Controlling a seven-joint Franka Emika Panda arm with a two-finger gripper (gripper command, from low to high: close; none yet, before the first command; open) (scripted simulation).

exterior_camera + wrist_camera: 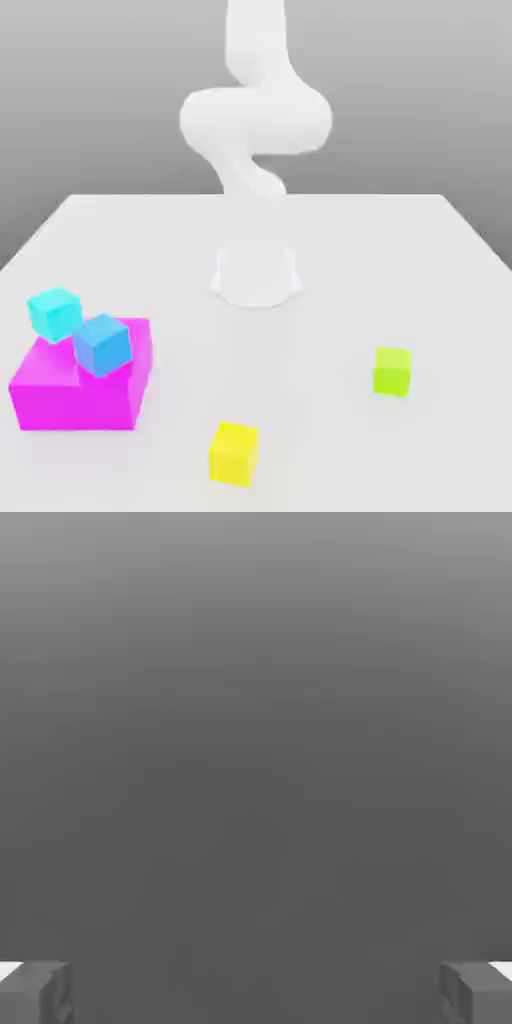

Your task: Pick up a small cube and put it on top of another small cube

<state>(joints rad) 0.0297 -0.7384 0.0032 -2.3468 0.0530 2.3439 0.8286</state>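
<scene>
Lime-green cube (392, 370), small, sitting alone on white table (420, 250), toward exterior view's right, well apart from everything else, nothing touching it. Yellow cube (234, 453) nearer the front edge, approx. centre. On exterior view's left, big magenta block (75, 395) w/ blue cube (102, 344) perched tilted on its top, cyan cube (54, 312) just behind, touching or nearly so; hard to tell which. White arm (255, 120) rising from round base (256, 275) at mid-table, folded high, well above all cubes. Gripper (256, 992) in hand view: two grey fingertips (35, 992) at opposite edges, spread wide, nothing between them, plain grey beyond. Step in hand, judged: approach and pick, not yet begun. To do well: swing over lime-green cube, square fingers to two flat opposite faces, come straight down, centre cube between pads before closing, grip mid-height. Avoid clipping an edge, else cube likely skids or twists. For stacking, yellow cube looks the easier base: flat, free-standing, no neighbours.
</scene>
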